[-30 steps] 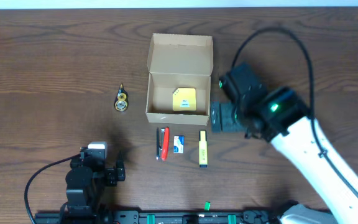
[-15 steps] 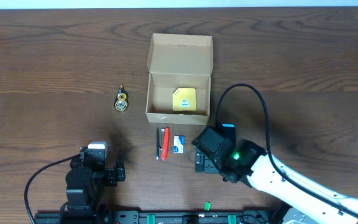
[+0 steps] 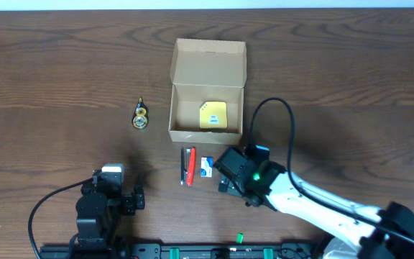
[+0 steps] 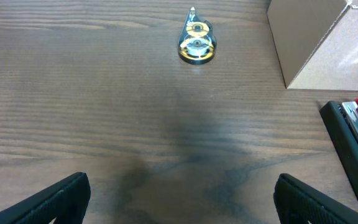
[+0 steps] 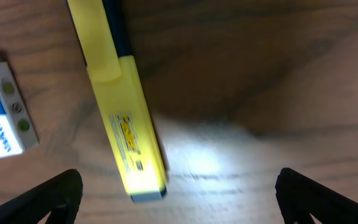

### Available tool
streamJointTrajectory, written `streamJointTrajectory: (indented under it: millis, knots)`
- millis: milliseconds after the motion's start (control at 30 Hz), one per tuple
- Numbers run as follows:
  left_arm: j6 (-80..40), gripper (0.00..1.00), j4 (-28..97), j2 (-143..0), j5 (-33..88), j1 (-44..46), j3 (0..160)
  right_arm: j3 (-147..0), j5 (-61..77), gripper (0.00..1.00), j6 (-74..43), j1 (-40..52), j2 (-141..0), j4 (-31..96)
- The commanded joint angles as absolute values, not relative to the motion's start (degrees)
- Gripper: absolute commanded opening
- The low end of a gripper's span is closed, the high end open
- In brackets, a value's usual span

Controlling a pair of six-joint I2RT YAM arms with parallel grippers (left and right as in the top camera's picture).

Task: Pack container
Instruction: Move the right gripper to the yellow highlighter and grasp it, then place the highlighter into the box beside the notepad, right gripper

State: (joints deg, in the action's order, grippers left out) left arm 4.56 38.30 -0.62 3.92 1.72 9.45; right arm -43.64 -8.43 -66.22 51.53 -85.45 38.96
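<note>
The tan cardboard container stands open at the table's middle back, flap lid up, with a yellow pad inside. Its corner shows in the left wrist view. My right gripper is open just above the table, its fingers wide apart around the lower end of a yellow highlighter, not touching it. The arm hides the highlighter from overhead. My left gripper is open and empty near the front left edge.
A red and black stapler and a small blue and white box lie in front of the container; the box also shows in the right wrist view. A yellow tape dispenser lies to the container's left.
My right arm has swung from beside the container's right side down to the highlighter in front of it, and now sits low over it. The left arm has not moved.
</note>
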Motion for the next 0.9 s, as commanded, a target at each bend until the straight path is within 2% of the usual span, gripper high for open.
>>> streamJointTrajectory:
  millis: [0,200,333,467,533,633,700,867]
  knots:
    - [5.15,0.95,38.85,-0.21,4.05,1.93,9.13,-43.38,-9.85,0.97,-68.14,52.05,-87.53,37.45]
    - [5.15,0.96,38.85,-0.21,4.05,1.93,9.13,-43.38,-10.33,0.95,-68.16,52.05,-89.86,33.67]
    - [5.15,0.95,38.85,-0.21,4.05,1.93,9.13,-43.38,-10.26,0.89,-68.16,51.9,-91.88,32.97]
    - [5.15,0.96,38.85,-0.21,4.05,1.93,9.13,-43.38,-9.63,0.75,-68.14,51.37,-93.67,32.99]
    - [5.15,0.96,38.85,-0.21,4.05,1.93,9.13,-43.38,-9.45,0.52,-68.14,51.35,-93.65,32.99]
    - [5.15,0.95,38.85,-0.21,4.05,1.93,9.13,-43.4,-9.15,0.26,-68.1,51.35,-93.65,33.21]
    - [5.15,0.95,38.85,-0.21,4.05,1.93,9.13,-43.46,-8.73,0.19,-68.1,51.35,-93.62,33.69]
    - [5.15,0.95,38.85,-0.21,4.05,1.93,9.13,-43.57,-7.01,0.14,-68.07,51.35,-93.49,35.7]
